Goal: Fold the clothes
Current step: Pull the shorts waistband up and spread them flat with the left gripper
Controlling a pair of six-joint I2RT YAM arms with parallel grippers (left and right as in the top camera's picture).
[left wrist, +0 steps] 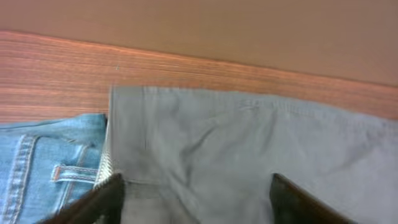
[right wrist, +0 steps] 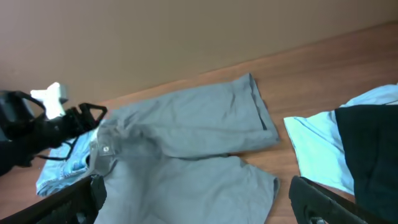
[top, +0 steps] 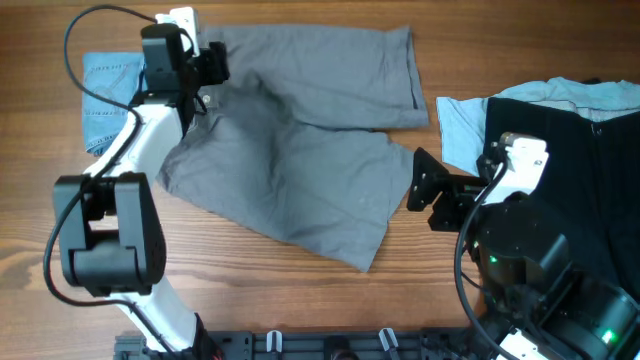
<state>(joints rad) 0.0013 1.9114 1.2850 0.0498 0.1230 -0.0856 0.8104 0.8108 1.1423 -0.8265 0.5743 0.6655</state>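
Note:
The grey-taupe shorts (top: 300,140) lie spread across the table's middle, waistband to the left, both legs running right. They also show in the left wrist view (left wrist: 249,149) and the right wrist view (right wrist: 186,149). My left gripper (top: 212,65) is open over the waistband's far corner, fingers well above the cloth (left wrist: 196,199). My right gripper (top: 425,195) is open and empty, just right of the near leg's hem (right wrist: 193,199).
Light-blue denim shorts (top: 110,85) lie at the far left, partly under the grey waistband. A black garment (top: 570,150) over a pale blue shirt (top: 460,125) lies at the right. The table's far edge (left wrist: 249,62) runs just behind the waistband.

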